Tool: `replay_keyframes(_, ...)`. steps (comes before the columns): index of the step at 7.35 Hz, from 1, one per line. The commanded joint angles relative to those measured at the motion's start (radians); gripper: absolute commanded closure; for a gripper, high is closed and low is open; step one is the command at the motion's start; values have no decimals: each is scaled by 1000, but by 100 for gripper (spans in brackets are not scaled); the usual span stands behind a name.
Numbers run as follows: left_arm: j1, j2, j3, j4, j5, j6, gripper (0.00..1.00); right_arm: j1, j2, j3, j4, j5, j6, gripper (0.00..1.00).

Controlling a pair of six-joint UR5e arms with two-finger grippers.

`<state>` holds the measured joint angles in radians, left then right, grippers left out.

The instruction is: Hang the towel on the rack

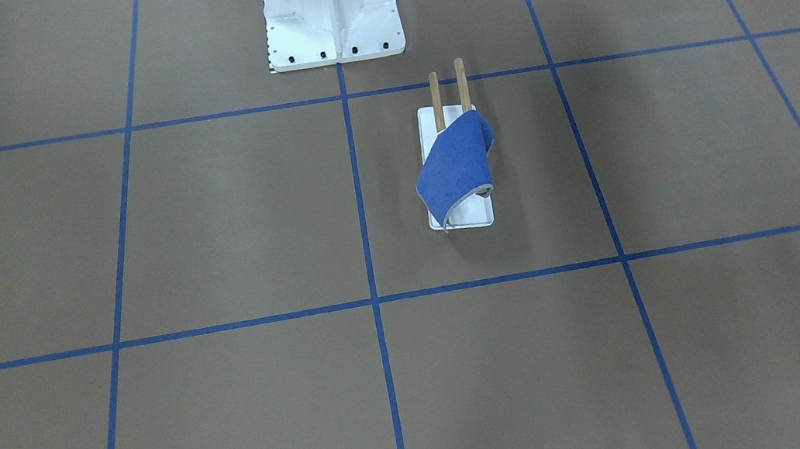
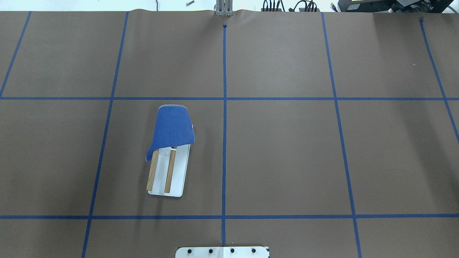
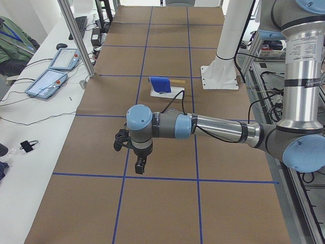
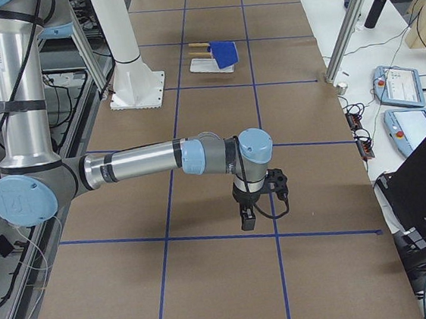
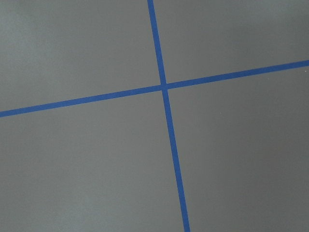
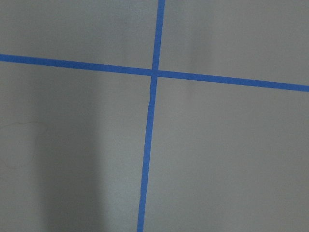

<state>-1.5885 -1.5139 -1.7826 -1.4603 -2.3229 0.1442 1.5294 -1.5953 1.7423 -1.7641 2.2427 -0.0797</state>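
Note:
The royal-blue towel (image 1: pixel 454 162) lies draped over the end of the rack farthest from the robot. It covers about half of the two brown dowels (image 2: pixel 168 175), and one corner hangs off the side. The rack's white base (image 2: pixel 180 172) stands on the robot's left half of the table. The towel also shows in the overhead view (image 2: pixel 173 127) and both side views (image 3: pixel 160 83) (image 4: pixel 224 51). My left gripper (image 3: pixel 139 165) and my right gripper (image 4: pixel 247 218) hang above the table's ends, far from the rack. I cannot tell whether either is open or shut.
The white bolted robot pedestal (image 1: pixel 331 15) stands behind the rack at the table's robot-side edge. Blue tape lines (image 2: pixel 224 107) grid the brown table cover. Both wrist views show only tape crossings (image 5: pixel 164 87) (image 6: pixel 154 72). Tablets (image 3: pixel 51 81) lie on a side bench.

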Motion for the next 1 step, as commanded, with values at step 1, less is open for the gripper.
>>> replay_keyframes(1,1,0,-1,0,2,0,2,-11,0,-1,0,0,0,0)
